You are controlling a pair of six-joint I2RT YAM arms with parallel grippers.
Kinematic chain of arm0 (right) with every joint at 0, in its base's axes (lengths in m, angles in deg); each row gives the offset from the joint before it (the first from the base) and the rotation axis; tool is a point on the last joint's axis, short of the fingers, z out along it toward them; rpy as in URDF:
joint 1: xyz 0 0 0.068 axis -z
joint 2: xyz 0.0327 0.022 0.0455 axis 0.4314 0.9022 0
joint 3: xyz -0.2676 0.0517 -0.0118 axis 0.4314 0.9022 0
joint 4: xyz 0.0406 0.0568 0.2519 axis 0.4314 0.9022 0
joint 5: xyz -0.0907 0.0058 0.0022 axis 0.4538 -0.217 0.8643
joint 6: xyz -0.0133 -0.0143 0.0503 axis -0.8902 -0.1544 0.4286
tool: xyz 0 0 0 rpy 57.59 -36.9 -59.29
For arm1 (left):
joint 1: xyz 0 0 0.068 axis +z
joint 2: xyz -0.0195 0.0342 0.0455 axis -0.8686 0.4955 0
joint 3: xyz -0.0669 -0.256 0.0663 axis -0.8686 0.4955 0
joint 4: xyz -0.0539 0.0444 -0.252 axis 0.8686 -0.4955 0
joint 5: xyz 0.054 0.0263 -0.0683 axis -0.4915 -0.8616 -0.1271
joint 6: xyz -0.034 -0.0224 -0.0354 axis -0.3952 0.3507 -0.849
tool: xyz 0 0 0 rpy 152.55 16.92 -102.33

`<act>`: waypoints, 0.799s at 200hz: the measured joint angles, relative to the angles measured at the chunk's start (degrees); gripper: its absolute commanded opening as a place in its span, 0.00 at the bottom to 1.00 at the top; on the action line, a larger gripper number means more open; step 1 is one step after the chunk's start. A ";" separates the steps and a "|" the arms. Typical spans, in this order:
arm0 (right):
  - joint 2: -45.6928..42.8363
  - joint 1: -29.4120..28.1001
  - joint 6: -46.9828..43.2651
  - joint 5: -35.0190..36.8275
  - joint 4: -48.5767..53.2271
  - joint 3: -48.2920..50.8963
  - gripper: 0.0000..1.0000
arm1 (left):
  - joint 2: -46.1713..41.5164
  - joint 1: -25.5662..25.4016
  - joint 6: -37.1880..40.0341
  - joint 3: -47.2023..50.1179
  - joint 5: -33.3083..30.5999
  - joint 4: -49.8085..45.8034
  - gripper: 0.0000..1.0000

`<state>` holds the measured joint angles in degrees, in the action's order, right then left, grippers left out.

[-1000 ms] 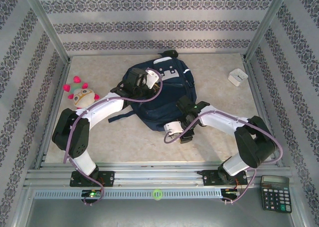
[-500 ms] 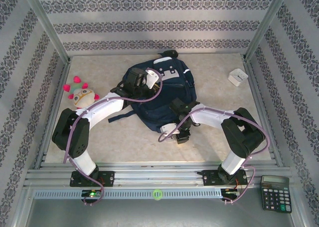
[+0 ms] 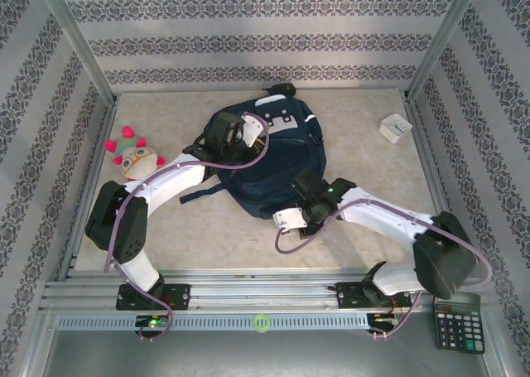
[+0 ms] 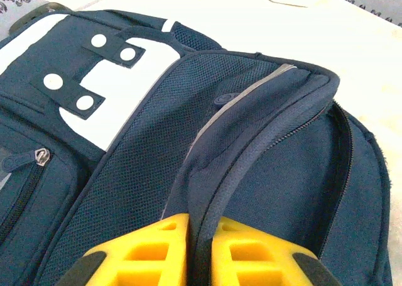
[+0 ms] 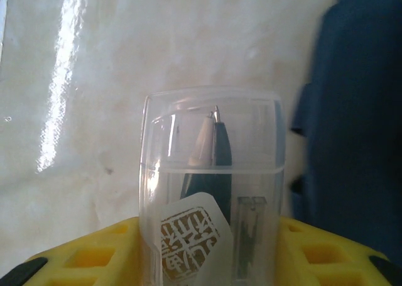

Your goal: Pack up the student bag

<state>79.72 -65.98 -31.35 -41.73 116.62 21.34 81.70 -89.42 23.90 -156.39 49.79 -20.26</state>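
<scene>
At the centre of the table (image 3: 364, 153) lies one student bag (image 3: 273, 166), with one plush toy (image 3: 137, 157) to its left, one small white box (image 3: 395, 128) far right and one calculator (image 3: 457, 321) past the near-right corner. Since a second ago the right arm's elbow has swung outward. The left gripper (image 4: 201, 248), nearly closed, pinches the bag's zipper rim. The right gripper (image 5: 210, 236) clasps one clear pen case (image 5: 210, 148) by the bag's near edge.

One backpack (image 3: 286, 163), plush (image 3: 137, 160), calculator (image 3: 458, 321), box (image 3: 396, 128), pen case (image 5: 210, 173)

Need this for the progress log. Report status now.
Left gripper shut on bag rim. Right gripper shut on pen case, beside the bag. Case not yet in bag. Nothing seen between them.
</scene>
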 measured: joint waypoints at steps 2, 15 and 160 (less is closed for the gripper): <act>-0.28 0.09 -0.02 0.11 0.07 -0.20 0.38 | -0.04 0.00 -0.02 0.00 0.04 0.02 0.14; -2.14 0.83 -0.61 0.55 -0.02 -2.60 0.39 | -0.20 0.00 -0.26 0.00 0.52 0.02 0.14; 19.12 11.45 -19.21 1.53 -28.52 -17.22 0.64 | -1.01 0.76 -3.82 -2.82 5.75 0.20 0.14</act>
<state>98.85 -54.52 -50.56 -40.20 88.10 4.12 80.69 -88.66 20.08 -159.20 55.54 -20.06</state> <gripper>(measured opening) 0.621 0.141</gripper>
